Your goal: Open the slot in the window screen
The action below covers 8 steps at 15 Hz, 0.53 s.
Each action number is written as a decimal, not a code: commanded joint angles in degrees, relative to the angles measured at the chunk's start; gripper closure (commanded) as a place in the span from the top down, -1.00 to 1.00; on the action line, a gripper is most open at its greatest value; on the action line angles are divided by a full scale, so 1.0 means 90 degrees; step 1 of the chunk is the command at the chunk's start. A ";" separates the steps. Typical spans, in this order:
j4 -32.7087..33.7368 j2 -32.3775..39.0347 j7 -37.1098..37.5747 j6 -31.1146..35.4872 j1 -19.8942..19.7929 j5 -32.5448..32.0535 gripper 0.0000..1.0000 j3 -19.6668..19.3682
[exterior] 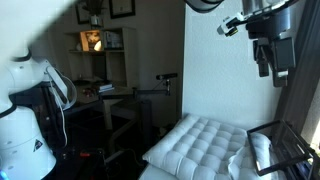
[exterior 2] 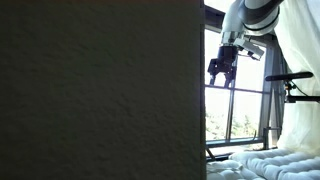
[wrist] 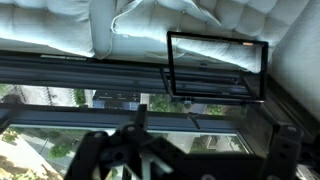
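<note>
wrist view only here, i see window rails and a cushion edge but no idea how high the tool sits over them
Observer: High up. In an exterior view the tool hangs in front of the window, with the white cushion far below it.
Operator: ok and are the jaws open, too dark to tell on my side
Observer: Open and empty. In that same exterior view the jaws stand spread, in silhouette against the daylight, with nothing between them.
</note>
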 commanded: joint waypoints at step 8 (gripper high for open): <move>-0.0112 -0.0086 -0.0133 0.0087 0.0062 0.0092 1.00 -0.0082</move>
